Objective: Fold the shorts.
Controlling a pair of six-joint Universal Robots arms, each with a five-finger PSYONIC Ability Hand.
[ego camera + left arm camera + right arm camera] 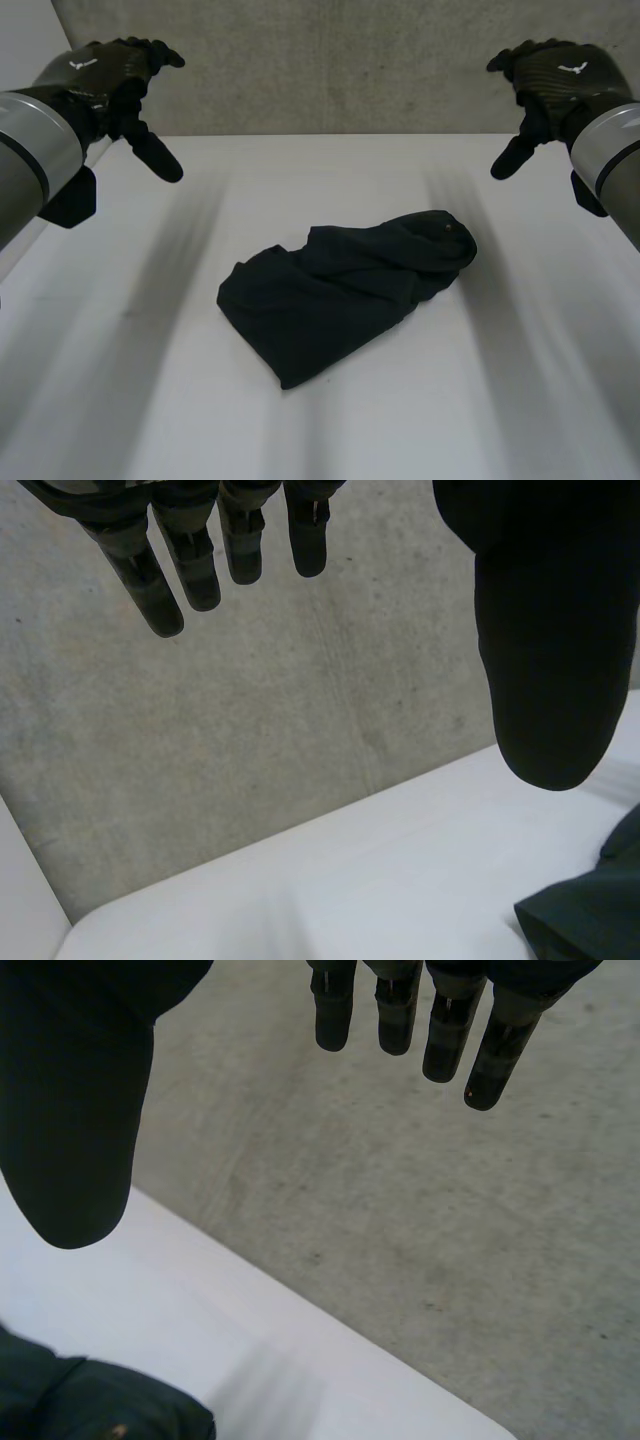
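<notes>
Lying near the middle of the white table (110,400), entry one: the shorts (340,300). They are black, in a crumpled heap and partly doubled over. One bunched end lies toward the right arm's side, and a broader, flatter end lies toward the near left.

Entry two: the surface. You have a plain matt white top that runs back to a straight far edge.

Entry three: the room. A rough grey concrete wall (330,60), mottled, rises directly behind that far edge. At the left it meets a white upright panel (22,30).

Entry four: the left hand (105,75). You will find it raised over the far left of the table, well apart from the shorts. Its own wrist view shows the fingers (200,565) straight and loosely spread against the wall. The thumb (545,650) is set wide from them and nothing is in its grasp. A corner of the shorts lies on the table below the thumb.

Entry five: the right hand (555,75). It is raised over the far right, likewise well apart from the shorts. The fingers (400,1015) are straight, the thumb (70,1110) stands wide and it holds nothing. The bunched end of the shorts lies beneath the thumb.
</notes>
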